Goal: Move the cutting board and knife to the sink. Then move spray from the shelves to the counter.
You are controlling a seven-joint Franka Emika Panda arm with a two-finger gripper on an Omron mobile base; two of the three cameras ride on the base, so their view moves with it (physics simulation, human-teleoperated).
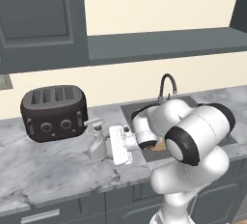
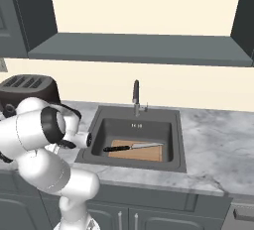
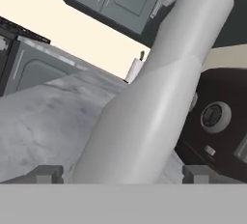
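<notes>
The cutting board [image 2: 137, 150] lies flat on the floor of the sink [image 2: 96, 135], and the knife [image 2: 130, 147] rests across the board's top, handle toward the left wall of the basin, so the first half of the job looks done. The spray [image 1: 97, 139] stands upright on the surface [image 1: 43, 165], just in front of the toaster [image 1: 54, 113] and to the left of the sink, with its white trigger head pointing toward the toaster; the shelf [image 1: 159, 44] above is bare where it can be seen. The tool [image 3: 123, 174] is spread wide, its two tips standing on either side of the bottle's body, which rises close and large between them in the hand view; neither tip seems to press on the bottle, though contact on the near side cannot be ruled out. The task therefore appears nearly complete, with only the withdrawal left. The risk lies in that withdrawal: the bottle is slim and tall, so if the tool draws back at a slant or turns as it goes, one tip could catch the body and tip it over toward the toaster or toward the rim of the sink. A straight pull away, keeping the tips parted, seems safest.
</notes>
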